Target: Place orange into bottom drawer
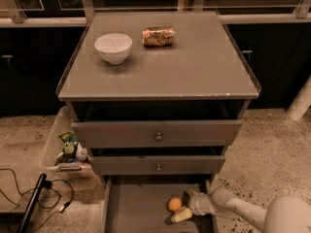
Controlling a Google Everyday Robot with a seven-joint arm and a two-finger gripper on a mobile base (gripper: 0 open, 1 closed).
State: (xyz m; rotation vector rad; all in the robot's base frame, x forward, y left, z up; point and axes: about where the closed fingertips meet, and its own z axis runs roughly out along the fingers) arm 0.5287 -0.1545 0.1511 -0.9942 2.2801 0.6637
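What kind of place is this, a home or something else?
Probably an office kitchenette or lab mock-up: a grey drawer cabinet with a bowl and drink can on top, dark cupboards behind, speckled floor. The pincer is low in the open bottom drawer, beside the orange.
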